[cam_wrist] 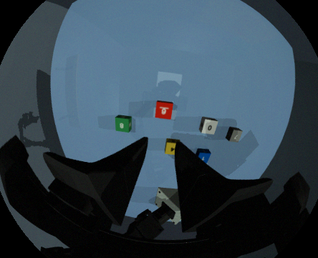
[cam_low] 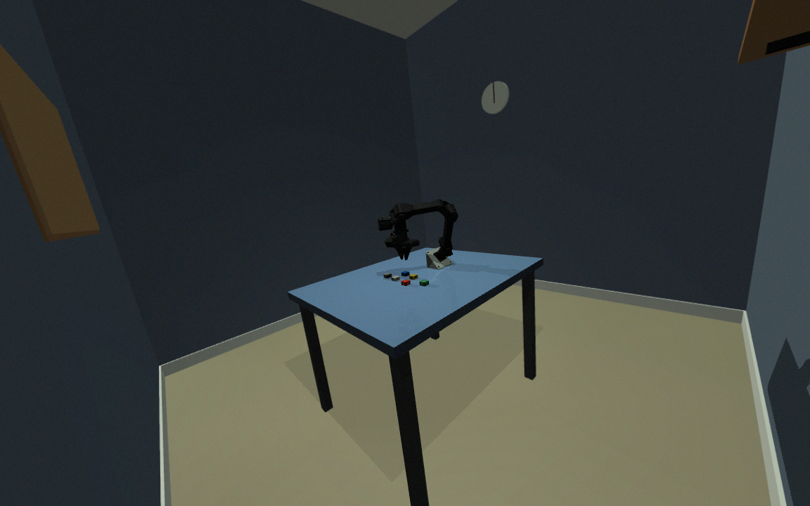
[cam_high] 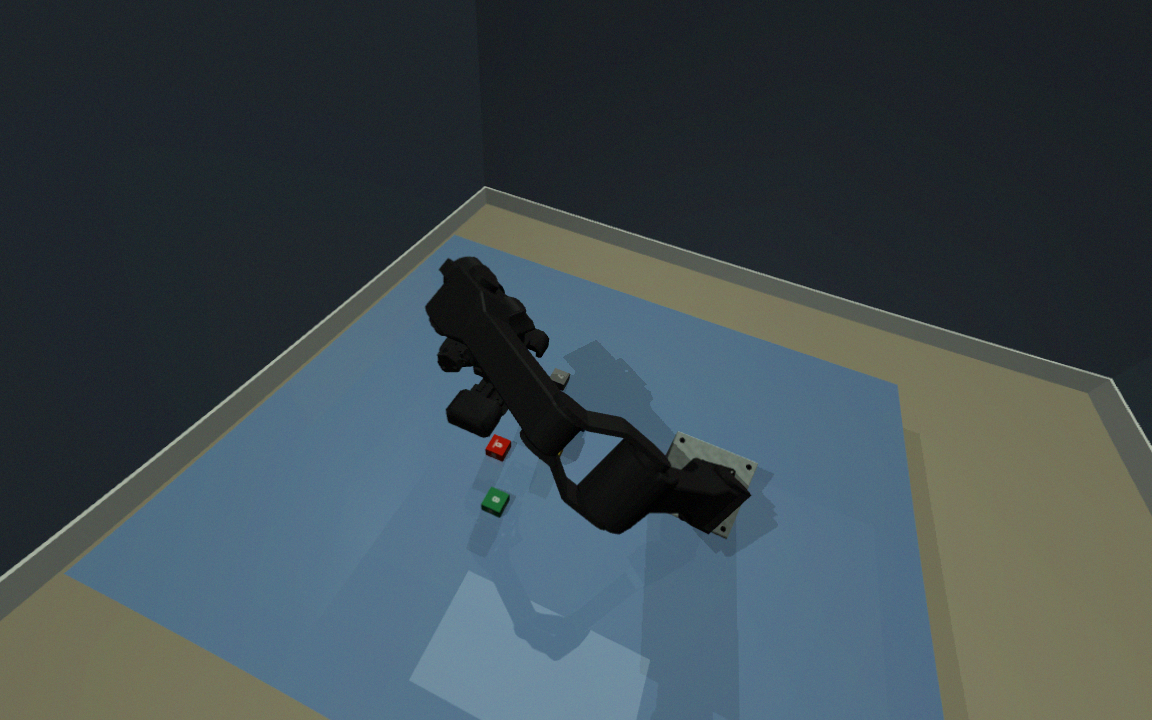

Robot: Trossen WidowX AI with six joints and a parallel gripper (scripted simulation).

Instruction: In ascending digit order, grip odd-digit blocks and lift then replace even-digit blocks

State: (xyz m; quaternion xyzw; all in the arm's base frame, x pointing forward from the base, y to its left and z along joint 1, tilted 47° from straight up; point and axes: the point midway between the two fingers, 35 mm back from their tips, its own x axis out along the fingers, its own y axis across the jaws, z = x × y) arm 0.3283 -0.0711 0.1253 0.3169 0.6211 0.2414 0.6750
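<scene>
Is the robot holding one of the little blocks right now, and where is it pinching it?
No, nothing is held: the gripper hangs above the table with nothing between its fingers.

top high, exterior far — both show arm (cam_high: 508, 358) (cam_low: 423, 206); wrist faces down.
</scene>
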